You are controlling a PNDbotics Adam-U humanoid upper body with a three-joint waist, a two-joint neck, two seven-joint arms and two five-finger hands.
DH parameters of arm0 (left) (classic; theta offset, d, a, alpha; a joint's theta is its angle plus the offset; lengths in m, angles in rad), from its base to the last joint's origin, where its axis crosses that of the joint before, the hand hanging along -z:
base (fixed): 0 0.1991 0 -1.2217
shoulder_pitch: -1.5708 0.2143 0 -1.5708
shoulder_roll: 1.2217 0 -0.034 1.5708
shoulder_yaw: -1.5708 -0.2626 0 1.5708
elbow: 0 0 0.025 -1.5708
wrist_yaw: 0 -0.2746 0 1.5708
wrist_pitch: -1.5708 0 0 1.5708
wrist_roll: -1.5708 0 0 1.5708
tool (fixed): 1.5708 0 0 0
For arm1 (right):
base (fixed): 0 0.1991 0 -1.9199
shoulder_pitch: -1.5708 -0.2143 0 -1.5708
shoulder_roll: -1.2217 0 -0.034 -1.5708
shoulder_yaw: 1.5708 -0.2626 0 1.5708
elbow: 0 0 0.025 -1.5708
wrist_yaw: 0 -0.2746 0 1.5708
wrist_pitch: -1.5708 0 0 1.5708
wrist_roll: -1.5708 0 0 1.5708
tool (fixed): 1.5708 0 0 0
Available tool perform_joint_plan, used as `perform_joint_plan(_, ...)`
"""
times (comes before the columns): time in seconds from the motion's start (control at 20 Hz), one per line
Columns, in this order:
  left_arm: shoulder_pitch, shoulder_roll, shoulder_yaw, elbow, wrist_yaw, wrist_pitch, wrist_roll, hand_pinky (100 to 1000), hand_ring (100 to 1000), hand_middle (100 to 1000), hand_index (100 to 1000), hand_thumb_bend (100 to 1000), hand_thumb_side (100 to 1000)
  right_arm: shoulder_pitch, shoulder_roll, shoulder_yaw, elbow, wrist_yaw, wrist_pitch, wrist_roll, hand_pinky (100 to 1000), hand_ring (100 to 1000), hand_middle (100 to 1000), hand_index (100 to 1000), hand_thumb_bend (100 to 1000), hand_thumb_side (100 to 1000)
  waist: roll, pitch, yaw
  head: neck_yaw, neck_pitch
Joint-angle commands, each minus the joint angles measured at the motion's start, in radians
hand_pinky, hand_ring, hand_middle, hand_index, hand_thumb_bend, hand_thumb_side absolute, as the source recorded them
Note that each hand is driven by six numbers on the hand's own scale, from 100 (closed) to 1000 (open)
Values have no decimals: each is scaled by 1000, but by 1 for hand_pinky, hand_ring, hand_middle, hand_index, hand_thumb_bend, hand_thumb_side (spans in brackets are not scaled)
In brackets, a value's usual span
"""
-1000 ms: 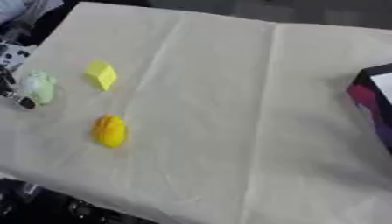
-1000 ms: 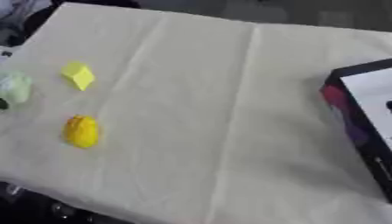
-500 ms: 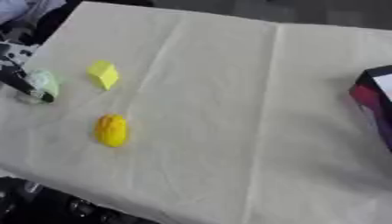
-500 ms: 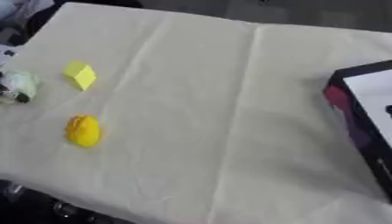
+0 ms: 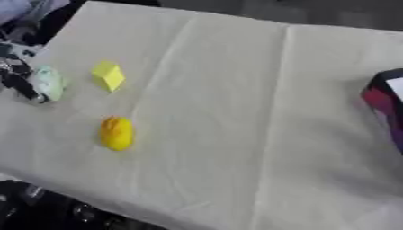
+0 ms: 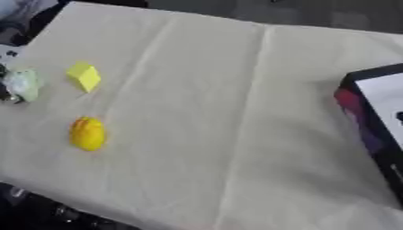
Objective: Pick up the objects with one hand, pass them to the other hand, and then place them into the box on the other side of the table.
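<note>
My left hand [image 5: 17, 80] reaches in at the table's left edge, its dark fingers curled round a pale green object [image 5: 49, 82] just above the cloth. To the right of it a yellow block [image 5: 108, 75] lies on the cloth. Nearer the front lies a rounded yellow-orange object [image 5: 116, 133]. The box [image 6: 376, 120], dark with a white inside and a purple-red side, stands at the right edge, partly cut off. My right hand shows in neither view.
A cream cloth [image 5: 236, 112] with long creases covers the table. Dark clutter lies beyond the front-left edge [image 5: 39, 211] and at the far left corner [image 5: 31, 18].
My left hand's fingers have closed in on the pale green object, and it has shifted slightly right. The two yellow things have stayed put.
</note>
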Motion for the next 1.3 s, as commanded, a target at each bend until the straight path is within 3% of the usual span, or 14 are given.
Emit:
perform_joint_plan(0.05, -1, 69, 7, -88, 32, 7, 3, 858, 791, 607, 524, 332, 100, -2, -21, -3, -21, -3, -2, 1, 1000, 929, 984, 1000, 100, 615, -5, -9, 1, 3, 6)
perform_joint_plan(0.4, 65, 152, 33, -350, 172, 46, -13, 849, 778, 595, 516, 288, 100, -4, -35, -5, -21, -29, -17, 2, 1000, 929, 983, 1000, 100, 602, -5, -13, 4, -24, 6)
perform_joint_plan(0.7, 98, 163, 45, -521, 249, 60, 23, 832, 759, 583, 506, 240, 100, -21, -63, -1, -21, -85, -41, 8, 1000, 928, 980, 1000, 100, 580, -10, -21, 6, -56, 6)
perform_joint_plan(1.05, 147, 91, 36, -695, 321, 2, 167, 799, 711, 570, 496, 191, 100, -129, -181, 39, -21, -231, -98, 44, 1000, 928, 977, 1000, 100, 543, -22, -33, 4, -108, 6)
perform_joint_plan(1.3, 168, 0, 32, -749, 282, 3, 296, 799, 699, 564, 491, 177, 100, -258, -307, 89, -21, -288, -129, 77, 1000, 929, 985, 1000, 100, 385, -31, -41, 2, -135, 6)
